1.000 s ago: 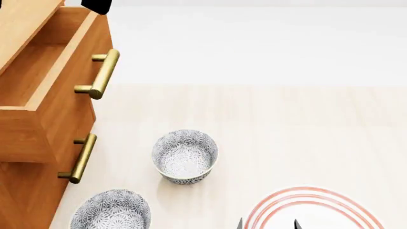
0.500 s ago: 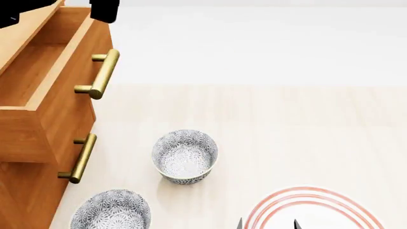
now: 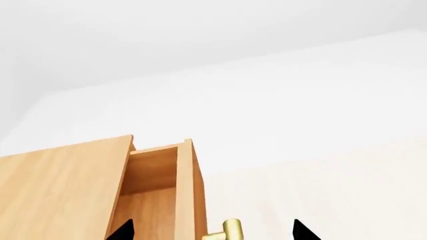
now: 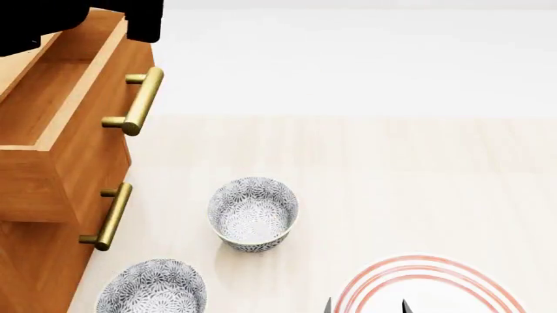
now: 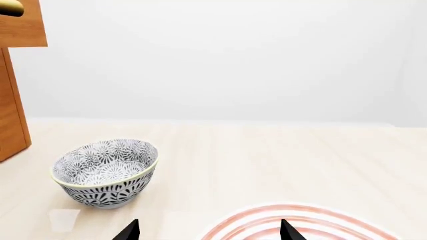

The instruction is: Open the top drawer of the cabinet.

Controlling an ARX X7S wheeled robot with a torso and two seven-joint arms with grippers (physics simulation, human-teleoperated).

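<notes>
Drawer, top (image 4: 61, 111), orange-brown wood, rigid, pulled out of cabinet (image 4: 30, 261) at table's left; best hold: smooth, probably slippery brass bar handle (image 4: 139, 101); left gripper (image 3: 210, 232) spread empty above it, right gripper (image 5: 210, 231) likewise spread.

Orange-brown cabinet (image 4: 35, 261), brass handle (image 4: 137, 101), black-and-white floral bowls (image 4: 252, 213), red-ringed plate (image 4: 426, 287).

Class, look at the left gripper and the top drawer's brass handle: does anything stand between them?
Nothing visible does. In the left wrist view the left gripper has its fingertips apart, with the brass handle of the top drawer showing between them.
</notes>
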